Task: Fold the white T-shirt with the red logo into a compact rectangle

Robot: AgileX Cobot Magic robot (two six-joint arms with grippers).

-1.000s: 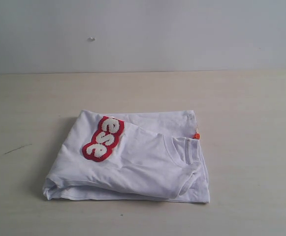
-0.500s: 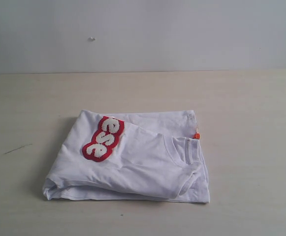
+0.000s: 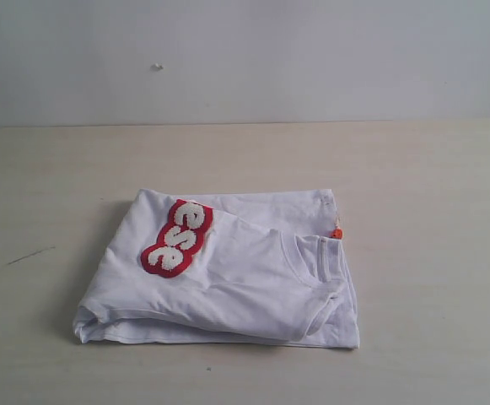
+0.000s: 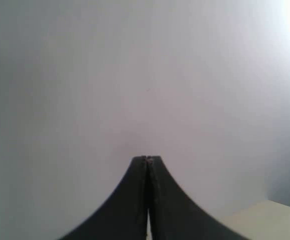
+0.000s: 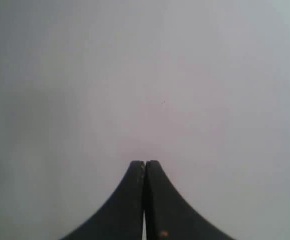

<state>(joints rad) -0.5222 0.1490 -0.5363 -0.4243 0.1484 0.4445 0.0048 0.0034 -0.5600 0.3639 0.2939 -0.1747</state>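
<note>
A thin white cotton T-shirt (image 3: 245,291) lies near the middle of the pale wooden desk (image 3: 430,169), doubled over into a rough, thick rectangle. Its red-outlined patch of fuzzy white letters (image 3: 177,239) sits on the top layer toward the left and runs at a slant, partly tucked under a fold, so only a few letters show. The ribbed round collar (image 3: 316,257) faces up on the right side of the bundle, with the small orange neck tag (image 3: 337,232) poking out at the right edge. The layers bulge at the near left corner and the top flap lies askew, so the rectangle looks compact but not crisp.

Neither arm appears in the exterior view. The left pincer (image 4: 147,159) has its jaws pressed together on nothing, and the right pincer (image 5: 145,162) is likewise closed and empty. Both point at a plain grey-white wall (image 3: 245,59), well away from the cloth. Judging by this, the folding looks finished or nearly so.
</note>
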